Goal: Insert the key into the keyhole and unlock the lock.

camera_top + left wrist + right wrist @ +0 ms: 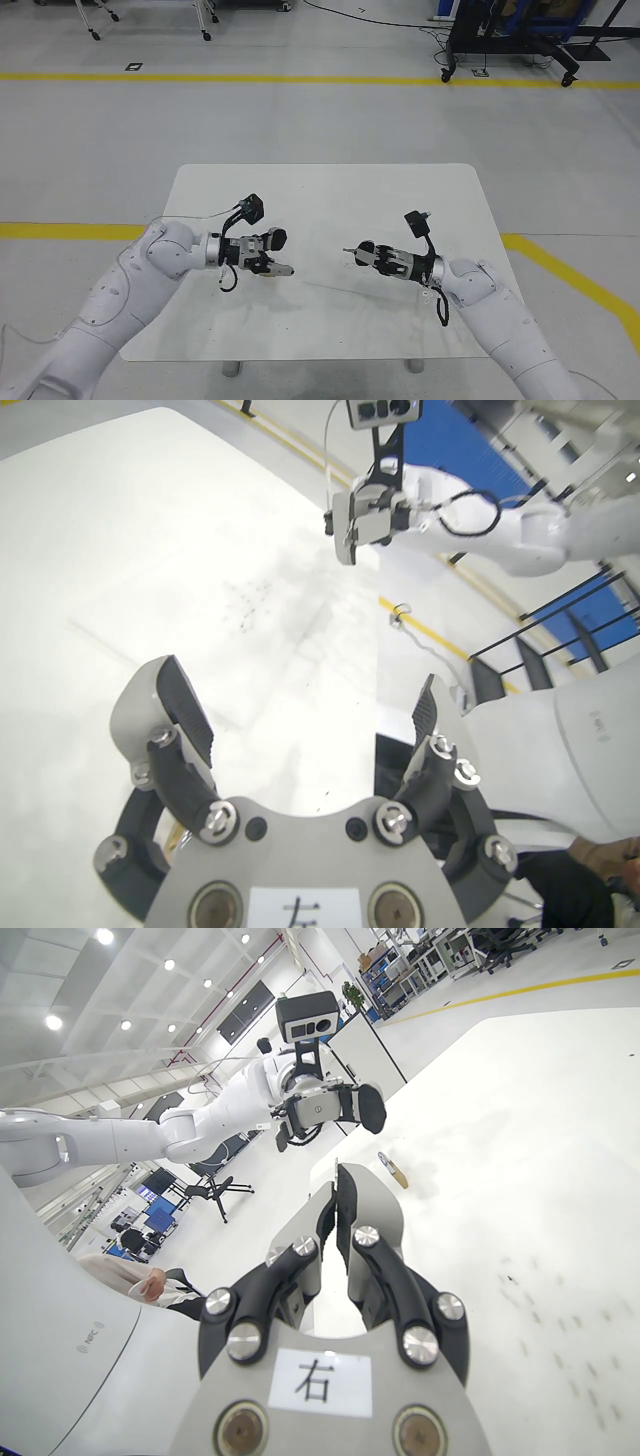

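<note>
Pinching a thin metal key (350,251), the right jaws are closed. The left jaws stand wide and empty. A small brass padlock (394,1170) lies toward nine o'clock on the smooth white tabletop (400,190).

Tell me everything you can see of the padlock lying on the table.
The padlock is small, with a brass-coloured body and a silvery shackle, metal by its look. It lies flat on the white table, near the open left pincer, which does not touch it. The right pincer, shut on the key, points toward it from a gap away. Whether the shackle is locked is too small to tell.
</note>
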Robot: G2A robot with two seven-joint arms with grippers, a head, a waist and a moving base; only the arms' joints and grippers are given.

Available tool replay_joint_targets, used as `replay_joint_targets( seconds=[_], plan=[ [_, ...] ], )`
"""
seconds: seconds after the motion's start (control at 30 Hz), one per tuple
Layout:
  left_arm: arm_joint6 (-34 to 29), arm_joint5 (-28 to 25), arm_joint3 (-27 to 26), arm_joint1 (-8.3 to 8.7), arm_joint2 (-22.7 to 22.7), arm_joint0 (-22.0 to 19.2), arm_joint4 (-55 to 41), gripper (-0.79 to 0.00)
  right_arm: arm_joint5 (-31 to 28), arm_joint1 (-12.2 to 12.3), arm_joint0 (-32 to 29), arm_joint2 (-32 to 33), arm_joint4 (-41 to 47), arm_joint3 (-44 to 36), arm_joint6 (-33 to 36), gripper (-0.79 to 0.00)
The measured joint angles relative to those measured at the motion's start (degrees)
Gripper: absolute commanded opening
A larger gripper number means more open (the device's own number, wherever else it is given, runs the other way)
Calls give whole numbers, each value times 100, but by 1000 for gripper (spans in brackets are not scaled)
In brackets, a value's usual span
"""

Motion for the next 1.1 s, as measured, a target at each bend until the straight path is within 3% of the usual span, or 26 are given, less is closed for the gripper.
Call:
replay_joint_targets(
  seconds=[0.17,0.27,0.33,0.4,0.57,0.73,0.87,0.97,1.1],
  plan=[
    [504,1,-451,316,-761,530,1742,0,0,0,0,0,0,0,0,-785],
    [790,1,-541,397,-944,766,2396,0,0,0,0,0,0,0,0,-785],
    [921,3,-538,406,-967,831,2675,-252,0,0,0,0,0,0,0,-785],
    [978,78,-540,388,-903,853,2988,-406,0,0,0,0,0,0,0,-785],
    [1141,609,-556,275,-618,804,3686,-465,0,0,0,0,0,0,0,-785],
    [1383,671,-515,205,-459,758,4014,-486,0,0,0,0,0,0,0,-785],
    [1418,682,-403,153,-356,677,4087,-597,0,0,0,0,0,0,0,-785],
    [1405,614,-361,120,-280,625,4096,-773,0,0,0,0,0,0,0,-785],
    [1325,601,-308,92,-210,584,4129,-785,0,0,0,0,0,0,0,-785]
  ],
)
